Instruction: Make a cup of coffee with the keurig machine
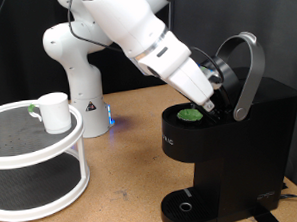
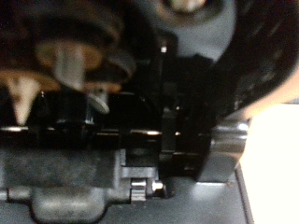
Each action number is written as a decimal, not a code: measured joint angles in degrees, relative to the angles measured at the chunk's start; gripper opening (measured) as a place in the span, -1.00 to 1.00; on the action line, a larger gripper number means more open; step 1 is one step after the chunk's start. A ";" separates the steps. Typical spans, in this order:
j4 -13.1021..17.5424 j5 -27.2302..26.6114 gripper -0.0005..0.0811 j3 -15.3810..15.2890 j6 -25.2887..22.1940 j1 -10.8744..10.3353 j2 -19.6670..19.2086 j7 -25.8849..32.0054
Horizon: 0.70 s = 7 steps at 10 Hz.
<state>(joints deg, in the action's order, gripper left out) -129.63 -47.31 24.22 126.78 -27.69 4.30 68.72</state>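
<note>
Arm: the white robot arm (image 1: 145, 36) reaches down from about 11 o'clock in the exterior view towards the coffee machine.
Gripper: the gripper (image 1: 210, 100) sits at the open brew head, just beside the raised lid; the fingertips are hidden against dark parts, so whether they are spread or closed cannot be told.
Coffee machine: the black coffee machine (image 1: 226, 152) stands at 4 o'clock in the exterior view, its lid up and its grey handle (image 1: 249, 71) arched to about 1 o'clock.
Pod: a green-topped pod (image 1: 192, 115) lies in the open brew chamber.
Cup: the white cup (image 1: 54, 112) stands on the top tier of a round white shelf (image 1: 35, 147) at 9 o'clock, well apart from the machine.
Drip base: the round drip base (image 1: 183, 204) shows at 6 o'clock.
Wrist view: blurred dark machine parts (image 2: 140, 140) fill the frame; detail too soft to read.
</note>
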 joint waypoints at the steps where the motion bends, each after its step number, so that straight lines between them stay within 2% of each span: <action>1: -0.62 -0.12 0.98 0.43 -0.36 0.39 1.14 0.31; 5: -2.90 2.54 0.98 1.55 -2.44 2.33 4.98 0.28; 7: -2.91 2.39 0.98 1.58 -2.48 2.34 4.93 0.73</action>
<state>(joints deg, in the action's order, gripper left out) -132.54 -44.92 25.81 124.30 -25.35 9.23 69.44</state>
